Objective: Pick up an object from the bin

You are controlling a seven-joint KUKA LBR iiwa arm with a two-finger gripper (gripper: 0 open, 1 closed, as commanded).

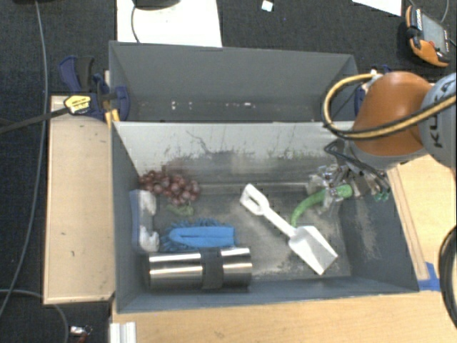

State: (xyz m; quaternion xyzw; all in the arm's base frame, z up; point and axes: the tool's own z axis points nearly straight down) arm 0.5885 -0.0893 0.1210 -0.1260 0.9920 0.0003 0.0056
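Hand (334,189) sits over a curved green stem (305,209).

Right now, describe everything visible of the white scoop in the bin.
The white scoop looks like plastic: a looped handle toward the upper left, a slim shaft, a broad squared blade toward the lower right. It lies flat and diagonal on the bin floor, right of centre. A curved green thing ends beside its shaft; contact cannot be told. The gripper is apart from it.
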